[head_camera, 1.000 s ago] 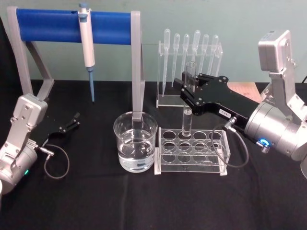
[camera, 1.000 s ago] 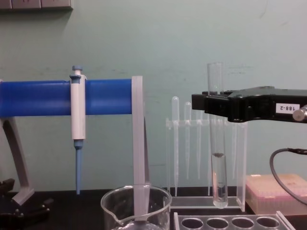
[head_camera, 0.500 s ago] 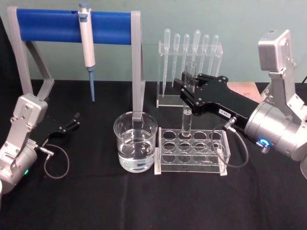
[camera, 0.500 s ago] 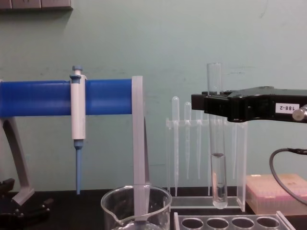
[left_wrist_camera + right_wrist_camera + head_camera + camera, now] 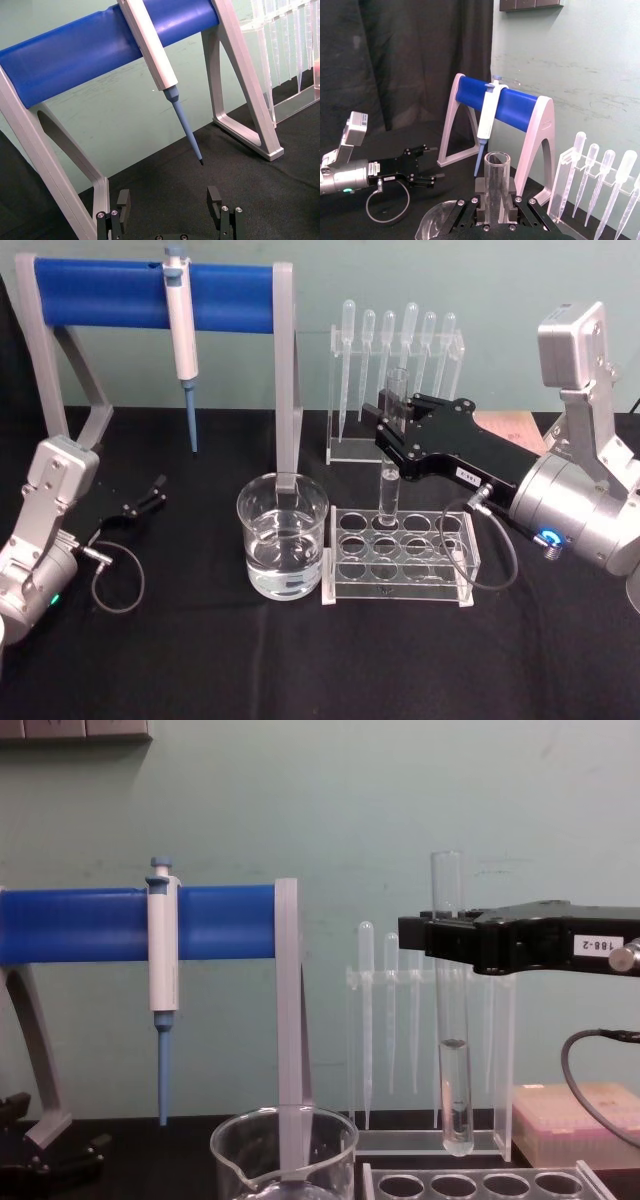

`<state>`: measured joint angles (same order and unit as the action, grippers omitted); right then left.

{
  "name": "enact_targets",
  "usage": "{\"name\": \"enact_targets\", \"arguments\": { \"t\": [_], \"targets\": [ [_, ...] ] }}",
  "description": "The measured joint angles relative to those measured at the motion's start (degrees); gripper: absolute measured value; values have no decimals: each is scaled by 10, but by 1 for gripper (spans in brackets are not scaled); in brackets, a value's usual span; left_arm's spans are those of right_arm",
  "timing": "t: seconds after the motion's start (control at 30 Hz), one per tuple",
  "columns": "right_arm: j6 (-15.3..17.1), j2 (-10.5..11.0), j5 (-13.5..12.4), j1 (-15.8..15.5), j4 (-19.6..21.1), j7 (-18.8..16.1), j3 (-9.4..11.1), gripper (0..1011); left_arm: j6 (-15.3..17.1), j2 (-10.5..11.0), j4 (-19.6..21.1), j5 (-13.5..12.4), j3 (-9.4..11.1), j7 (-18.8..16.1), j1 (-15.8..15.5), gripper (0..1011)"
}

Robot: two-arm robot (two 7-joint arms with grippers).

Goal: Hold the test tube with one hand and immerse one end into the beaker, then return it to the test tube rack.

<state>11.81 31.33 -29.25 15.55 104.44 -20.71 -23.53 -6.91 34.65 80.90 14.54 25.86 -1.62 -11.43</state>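
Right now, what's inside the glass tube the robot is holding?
Clear liquid fills the lower part of the test tube; above it the glass looks empty. The right gripper covers a band of the tube, so that stretch is hidden.

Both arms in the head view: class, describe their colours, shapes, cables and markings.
Both end in silver cylindrical wrists with boxy grey housings. The right gripper is flat and black with a white label reading 188-2, a blue ring light and a looping black cable. The left gripper is black too, with its own cable loop.
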Motion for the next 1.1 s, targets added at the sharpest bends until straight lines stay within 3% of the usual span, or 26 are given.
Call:
{"name": "enact_targets", "arguments": {
  "t": [1.1],
  "targets": [
    [0,0,0,0,0,0,0,226,0,0,0,0,0,0,0,1000]
  ]
}}
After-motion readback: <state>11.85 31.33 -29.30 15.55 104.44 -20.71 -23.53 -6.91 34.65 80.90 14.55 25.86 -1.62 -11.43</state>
